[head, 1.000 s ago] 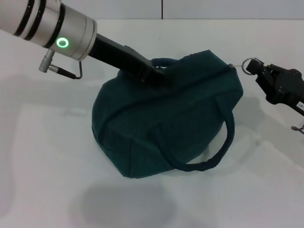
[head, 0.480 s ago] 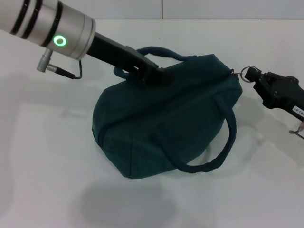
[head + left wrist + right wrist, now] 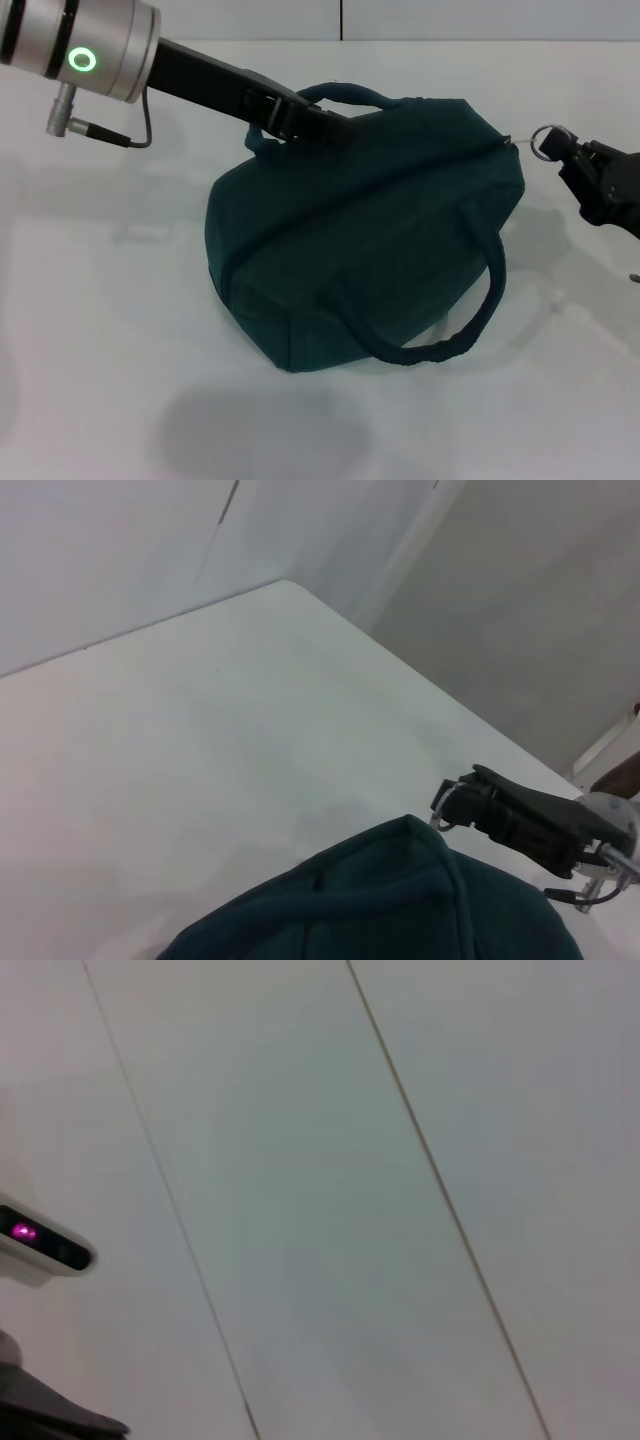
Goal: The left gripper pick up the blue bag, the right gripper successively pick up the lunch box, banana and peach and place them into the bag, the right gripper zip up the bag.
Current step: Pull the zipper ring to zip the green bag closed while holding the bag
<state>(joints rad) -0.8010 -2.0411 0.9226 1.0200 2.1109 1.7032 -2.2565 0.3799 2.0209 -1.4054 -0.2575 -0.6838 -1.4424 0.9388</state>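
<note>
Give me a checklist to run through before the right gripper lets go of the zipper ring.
1. Zipper drawn to the end of the blue bag: ok, no opening shows along the top and the ring pull sits past the bag's end.
2. Right gripper on the ring pull: ok, fingertips at the ring.
3. Left gripper at the far handle: ok; grip itself cannot tell.
4. Lunch box, banana, peach inside: cannot tell, none visible on the table.
5. Bag resting on the table: ok.
</note>
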